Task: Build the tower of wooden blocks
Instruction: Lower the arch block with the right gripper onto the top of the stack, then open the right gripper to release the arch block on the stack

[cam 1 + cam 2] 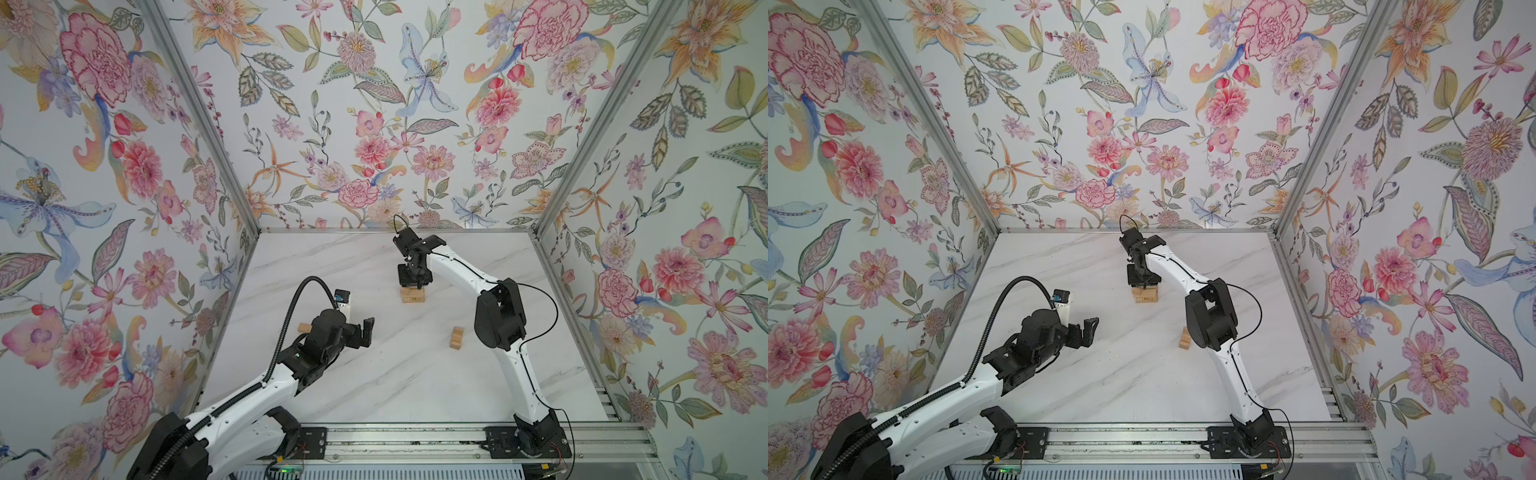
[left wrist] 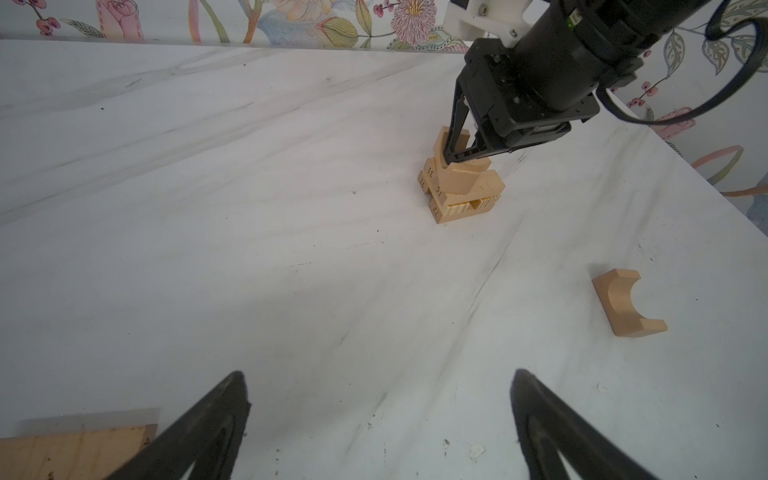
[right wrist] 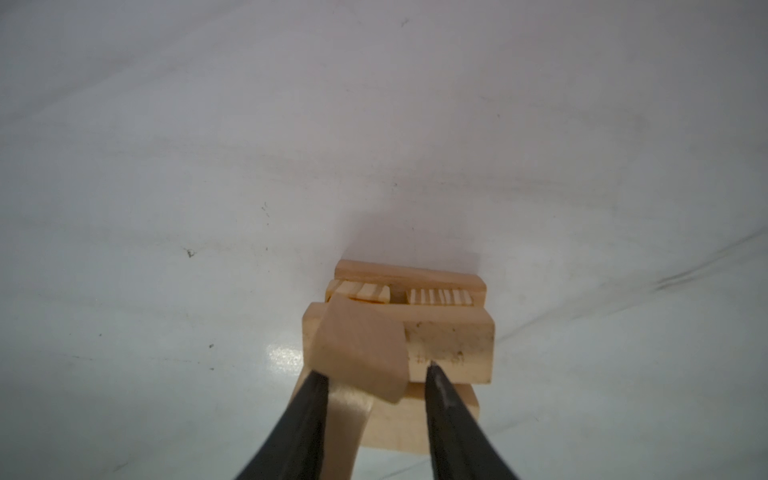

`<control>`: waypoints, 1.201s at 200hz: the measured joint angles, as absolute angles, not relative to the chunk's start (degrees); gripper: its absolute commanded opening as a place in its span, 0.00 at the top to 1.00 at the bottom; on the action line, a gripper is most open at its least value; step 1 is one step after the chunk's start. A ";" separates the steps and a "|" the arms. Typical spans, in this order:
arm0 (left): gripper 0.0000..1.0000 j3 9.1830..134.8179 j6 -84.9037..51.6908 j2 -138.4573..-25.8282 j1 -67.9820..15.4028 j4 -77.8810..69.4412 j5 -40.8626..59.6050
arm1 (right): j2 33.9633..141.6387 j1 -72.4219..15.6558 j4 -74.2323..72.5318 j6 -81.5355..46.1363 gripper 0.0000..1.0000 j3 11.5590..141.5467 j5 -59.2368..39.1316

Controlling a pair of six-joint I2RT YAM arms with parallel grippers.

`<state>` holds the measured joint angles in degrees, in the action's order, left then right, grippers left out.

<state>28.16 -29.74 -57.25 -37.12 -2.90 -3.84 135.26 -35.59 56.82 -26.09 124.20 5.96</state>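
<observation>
right end effector [image 1: 411,286] is straight down over the tower [image 1: 412,294], which sits mid tabletop [image 1: 374,395], a bit toward the far side. its fingers straddle the top block [image 3: 361,349]. one finger is against the wood and there's a sliver of gap at the other, so i can't tell if it's grasping or has let go. that top block sits tilted, skewed against the bars under it. the layers below are crossed, and the upper bar runs left-right in both top views.

left end effector [image 1: 365,332] is spread wide with nothing in it, hovering near-left, well apart from the tower. a flat block [image 1: 304,328] lies just beside it on the left. a loose arch block [image 1: 456,337] lies near-right of the tower, long axis roughly near-far. nothing stands between it and the stack.
</observation>
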 measured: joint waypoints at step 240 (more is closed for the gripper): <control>0.01 28.16 -29.78 -54.35 -37.12 -2.11 -5.13 | 135.39 -39.62 58.96 -25.67 0.43 125.27 7.60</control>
<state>28.16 -29.78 -54.35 -37.12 -2.11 -5.13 135.39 -39.62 58.96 -25.67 125.27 7.60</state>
